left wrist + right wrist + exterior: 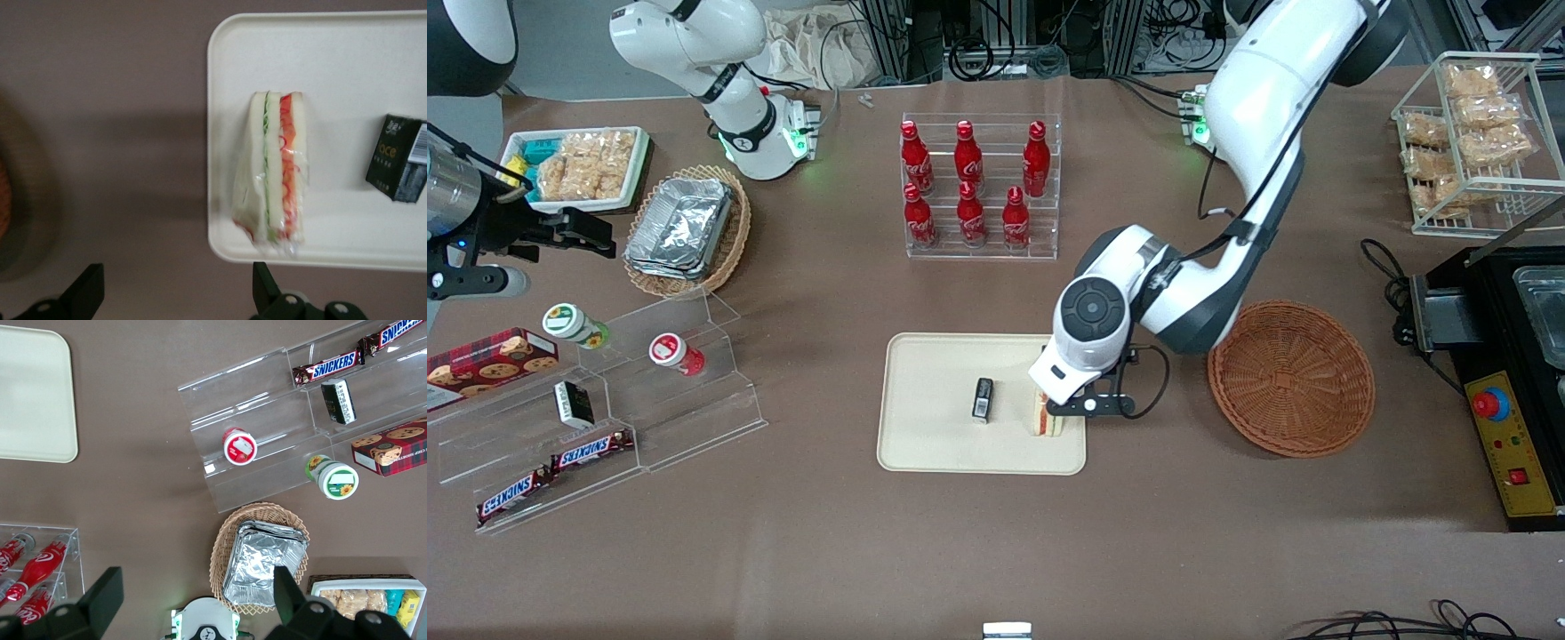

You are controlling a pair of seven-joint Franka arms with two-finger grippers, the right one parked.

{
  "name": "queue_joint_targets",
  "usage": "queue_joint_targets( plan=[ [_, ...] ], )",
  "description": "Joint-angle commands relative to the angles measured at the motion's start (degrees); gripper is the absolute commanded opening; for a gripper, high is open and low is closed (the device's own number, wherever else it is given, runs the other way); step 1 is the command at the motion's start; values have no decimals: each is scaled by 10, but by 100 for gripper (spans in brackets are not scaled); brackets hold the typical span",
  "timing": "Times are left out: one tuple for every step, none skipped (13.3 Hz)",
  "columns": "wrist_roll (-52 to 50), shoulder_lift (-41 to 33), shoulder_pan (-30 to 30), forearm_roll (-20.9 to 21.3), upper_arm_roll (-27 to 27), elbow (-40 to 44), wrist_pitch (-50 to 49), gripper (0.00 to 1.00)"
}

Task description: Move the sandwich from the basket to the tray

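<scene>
White bread wedge w/ red, orange, green layers: the sandwich (275, 167) lies on the tray (347, 60), near the tray's edge toward the working arm's end, film wrap visible around it. Small dark box (398, 158) sits on the same tray, apart from the sandwich, toward the parked arm's end. Gripper (175, 293) hovers above the sandwich, fingers spread wide and holding nothing; no finger touches the wrap in the wrist view. Basket (1291, 378) stands on the tabletop (1183, 551) just beside the tray toward the working arm's end, w/ nothing in it. Placing step looks done, judging by how things lie.

Risks from here, as judgement:
- Sandwich rests close to the tray rim; a finger clipping it on retreat could nudge it over the edge.
- Loose film might catch on a fingertip and drag the wedge along.
- Wedge sits on a narrow side, so a light bump could tip it toward the dark box.
- Arm swinging low could hit the basket.
</scene>
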Motion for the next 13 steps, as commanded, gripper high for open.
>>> queue_joint_targets(
  plan=[
    [86, -65, 46, -61, -5, -11, -79, 100],
    [111, -83, 64, -75, -4, -12, -103, 100],
    [124, -99, 78, -75, -4, -12, -126, 100],
    [132, -114, 88, -74, -4, -12, -143, 100],
    [141, -130, 101, -71, -3, -12, -157, 100],
    [156, -146, 117, -69, -2, -12, -173, 100],
    [177, -160, 132, -66, -2, -12, -187, 100],
    [201, -177, 141, -63, 0, -12, -198, 100],
    [225, -191, 154, -53, 0, -12, -209, 100],
    [244, -203, 175, -43, 0, -11, -222, 100],
    [253, -212, 199, -42, 0, -10, -235, 100],
    [254, -217, 223, -41, 0, -8, -245, 100],
    [261, -226, 244, -41, 0, -7, -255, 100]
  ],
)
